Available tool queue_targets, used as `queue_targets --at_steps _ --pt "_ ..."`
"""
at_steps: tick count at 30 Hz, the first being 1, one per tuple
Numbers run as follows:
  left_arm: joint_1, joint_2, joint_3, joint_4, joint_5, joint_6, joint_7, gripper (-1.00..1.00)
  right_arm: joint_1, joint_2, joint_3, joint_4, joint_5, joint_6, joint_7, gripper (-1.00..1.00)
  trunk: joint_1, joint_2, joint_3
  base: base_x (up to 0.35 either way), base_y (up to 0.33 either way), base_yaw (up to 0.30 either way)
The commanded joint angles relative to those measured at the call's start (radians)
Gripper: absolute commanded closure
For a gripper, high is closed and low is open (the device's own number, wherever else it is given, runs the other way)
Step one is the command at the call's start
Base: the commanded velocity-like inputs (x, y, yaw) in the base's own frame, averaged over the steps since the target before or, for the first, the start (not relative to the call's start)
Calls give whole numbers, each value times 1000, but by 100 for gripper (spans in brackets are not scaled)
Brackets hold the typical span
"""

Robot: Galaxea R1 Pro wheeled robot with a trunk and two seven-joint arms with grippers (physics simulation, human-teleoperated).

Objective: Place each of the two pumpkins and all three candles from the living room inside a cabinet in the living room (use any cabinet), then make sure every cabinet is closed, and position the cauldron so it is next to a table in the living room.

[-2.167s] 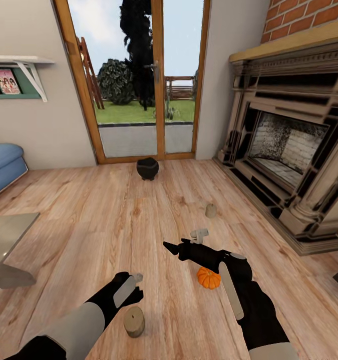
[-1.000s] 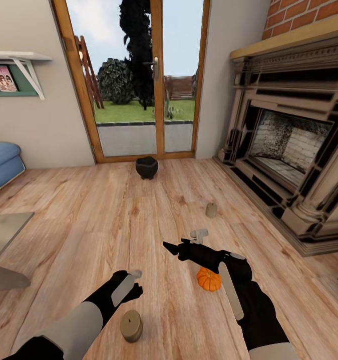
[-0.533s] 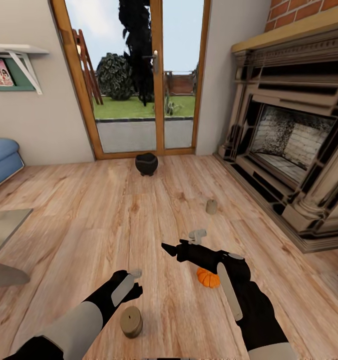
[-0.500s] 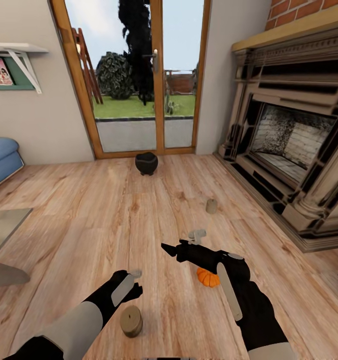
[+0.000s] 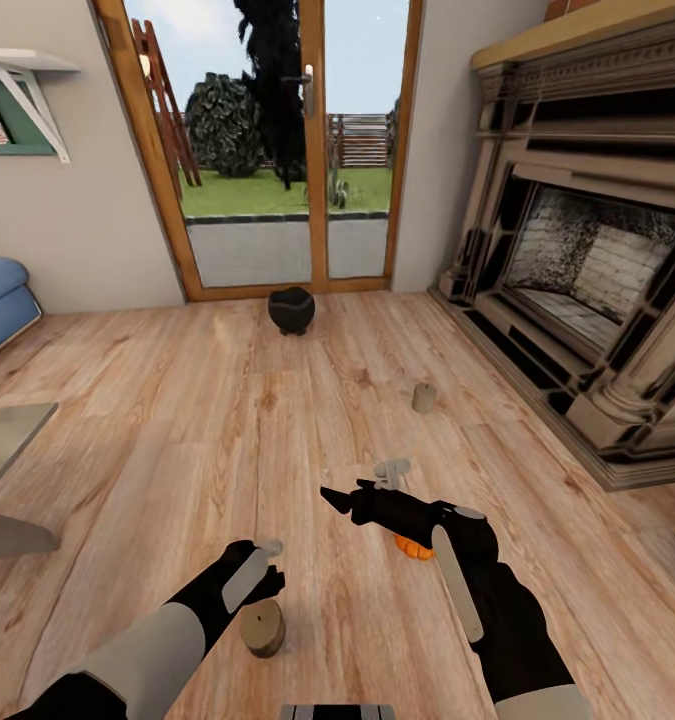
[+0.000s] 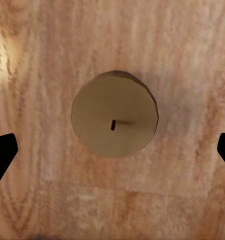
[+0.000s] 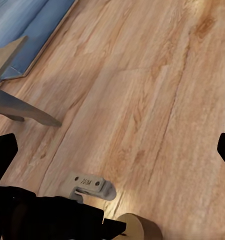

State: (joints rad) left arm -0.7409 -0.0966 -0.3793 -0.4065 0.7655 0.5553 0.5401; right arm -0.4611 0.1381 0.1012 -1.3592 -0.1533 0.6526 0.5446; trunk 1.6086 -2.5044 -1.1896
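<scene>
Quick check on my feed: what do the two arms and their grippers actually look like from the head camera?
Both arms are glossy black toward the wrist with pale grey forearm shells nearer the body. The left gripper has black fingers and a grey strip along its black wrist. The right gripper has black pointed fingers and a light grey fitting, with a long grey strip behind. No cables show.

candles: 2 — near [image 5: 263,628], far [image 5: 424,398] | pumpkins: 1 [image 5: 411,546], partly hidden | cauldrons: 1 [image 5: 291,310] | grippers: 2 — left [image 5: 268,562], right [image 5: 359,483]
</scene>
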Motion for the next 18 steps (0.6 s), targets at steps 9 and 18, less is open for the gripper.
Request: queue_targets --at_steps 9,18 --pt "0 2 3 2 1 1 2 -100 1 0 0 0 0 -1 0 -100 0 0 0 175 0 0" --pt "0 2 6 2 4 2 6 -100 0 0 0 0 0 -1 0 -100 1 -1 -12 6 0 0"
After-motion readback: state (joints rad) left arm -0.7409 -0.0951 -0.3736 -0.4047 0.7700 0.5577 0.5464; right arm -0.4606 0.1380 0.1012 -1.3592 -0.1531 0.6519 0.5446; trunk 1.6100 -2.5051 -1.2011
